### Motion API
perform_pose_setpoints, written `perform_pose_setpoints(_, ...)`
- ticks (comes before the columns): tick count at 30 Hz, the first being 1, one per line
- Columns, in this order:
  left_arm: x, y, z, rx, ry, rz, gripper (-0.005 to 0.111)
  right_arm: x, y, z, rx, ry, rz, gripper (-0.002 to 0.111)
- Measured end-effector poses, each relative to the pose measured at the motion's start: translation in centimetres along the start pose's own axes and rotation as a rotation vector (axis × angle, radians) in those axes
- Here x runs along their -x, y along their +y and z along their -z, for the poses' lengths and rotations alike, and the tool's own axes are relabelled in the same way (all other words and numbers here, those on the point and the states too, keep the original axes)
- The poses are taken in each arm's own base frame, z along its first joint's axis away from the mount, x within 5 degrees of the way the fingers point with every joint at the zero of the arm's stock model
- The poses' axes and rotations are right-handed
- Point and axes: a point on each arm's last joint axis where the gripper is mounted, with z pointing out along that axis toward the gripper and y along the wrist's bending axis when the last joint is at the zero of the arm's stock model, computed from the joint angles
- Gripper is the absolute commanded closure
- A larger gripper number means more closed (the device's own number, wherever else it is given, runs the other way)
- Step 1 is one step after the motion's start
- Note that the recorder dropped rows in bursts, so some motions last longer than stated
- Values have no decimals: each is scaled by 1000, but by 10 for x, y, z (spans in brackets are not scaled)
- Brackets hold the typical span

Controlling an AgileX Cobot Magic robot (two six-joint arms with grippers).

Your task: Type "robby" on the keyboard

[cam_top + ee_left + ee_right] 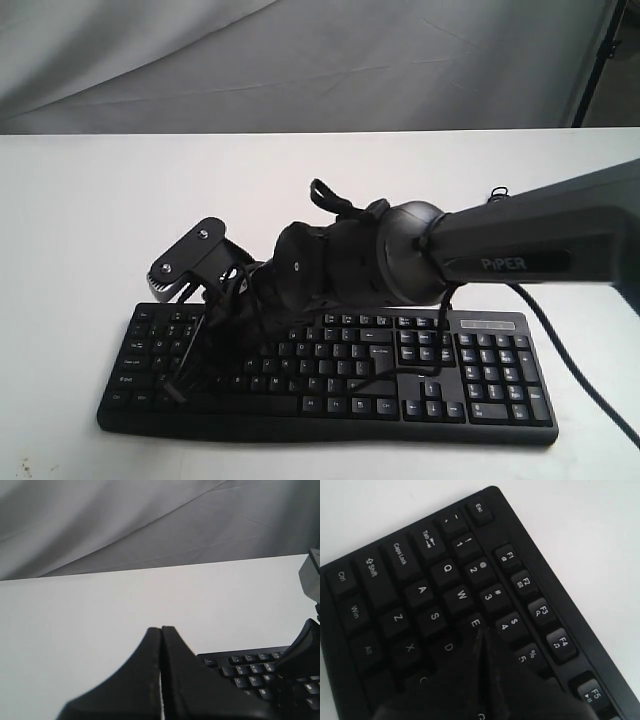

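The keyboard (340,388) lies on the surface (80,220) close to its front edge, roughly midway between the left and right edges, its long side along that edge. The right arm (530,240) comes in from the right edge and crosses above the keyboard to its left half. The right claw (482,632) is over the keys there, its tip at the E key (475,624). The left claw (161,630) is off the keyboard, above bare surface near the keyboard's Esc corner. A cable (575,365) hangs from the right arm over the keyboard, running toward the front right corner. A cloth (200,60) stands behind the back edge.
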Motion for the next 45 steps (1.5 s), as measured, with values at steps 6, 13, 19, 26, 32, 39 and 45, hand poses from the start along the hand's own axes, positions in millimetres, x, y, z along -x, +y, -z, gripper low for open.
perform_pose_setpoints(6, 0, 0, 0, 0, 0, 0, 107, -1, -1, -1, -7, 0, 12, 108)
perform_pose_setpoints(13, 0, 0, 0, 0, 0, 0, 107, -4, -2, -8, -13, 8, 14, 108)
perform_pose_setpoints(19, 0, 0, 0, 0, 0, 0, 107, 0, -5, -2, -16, -3, 15, 108)
perform_pose_setpoints(26, 0, 0, 0, 0, 0, 0, 107, 0, -19, 36, -55, -47, -12, 108)
perform_pose_setpoints(32, 0, 0, 0, 0, 0, 0, 107, -19, -29, 68, -91, -48, -57, 108)
perform_pose_setpoints(39, 0, 0, 0, 0, 0, 0, 107, -35, -26, 80, -96, -35, -85, 108)
perform_pose_setpoints(45, 0, 0, 0, 0, 0, 0, 107, -36, -25, 80, -92, -33, -103, 108)
